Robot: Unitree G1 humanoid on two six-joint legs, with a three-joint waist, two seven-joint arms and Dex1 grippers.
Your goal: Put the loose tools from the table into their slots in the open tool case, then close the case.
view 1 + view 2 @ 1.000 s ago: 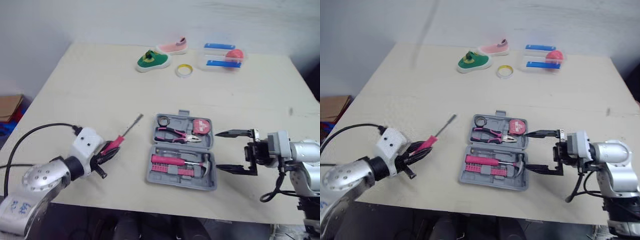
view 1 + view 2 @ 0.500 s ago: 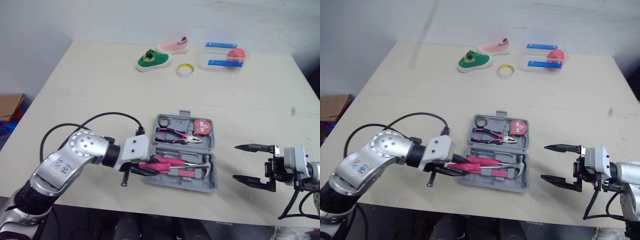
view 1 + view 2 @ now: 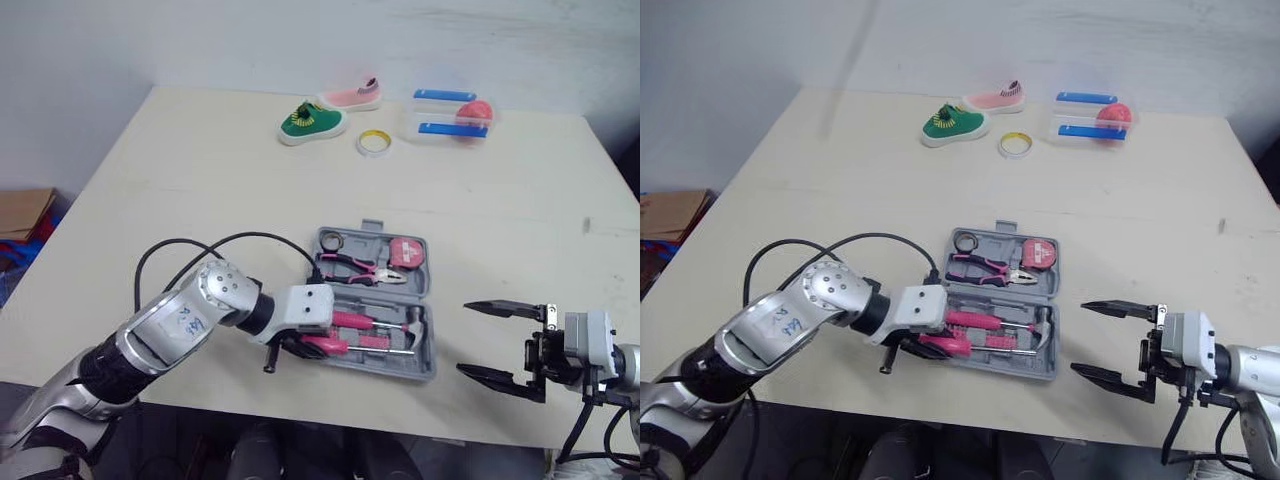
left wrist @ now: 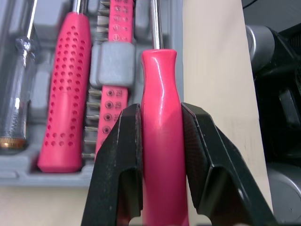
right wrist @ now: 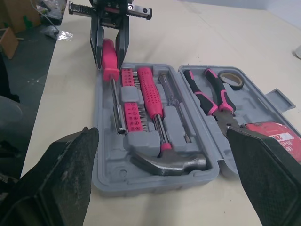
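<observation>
well, the left pincer [image 4: 161, 113] is clenched on the pink handle of the screwdriver [image 4: 160, 80], one black finger on each side of it. it holds the tool at the left end of the open tool case [image 5: 113, 165], along the edge nearest the robot. the metal shaft runs into the case just beside the pink bit strip [image 4: 113, 99], in the outermost channel (whether it sits fully down in its slot, i cannot tell). the handle's end reaches out past the grey rim, over the tabletop [image 3: 200, 180].

next to the bit strip lies the dotted pink handle of the hammer, and past it a clear-handled driver [image 4: 16, 94]. the hammer lies lengthwise, its head at the right end of this half. the far half of the case holds the pliers [image 3: 360, 268], a small roll of tape [image 3: 328, 240] and a pink tape measure [image 3: 408, 253].

the right pincer [image 3: 462, 337] is released, its two fingers spread wide with nothing between them. it hovers to the right of the case, apart from it, near the front edge of the tabletop.

at the far side of the tabletop, well apart from the case, sit a green shoe [image 3: 312, 122], a pink shoe [image 3: 350, 97], a yellow tape ring [image 3: 373, 142] and a clear box with blue clips [image 3: 445, 118].
</observation>
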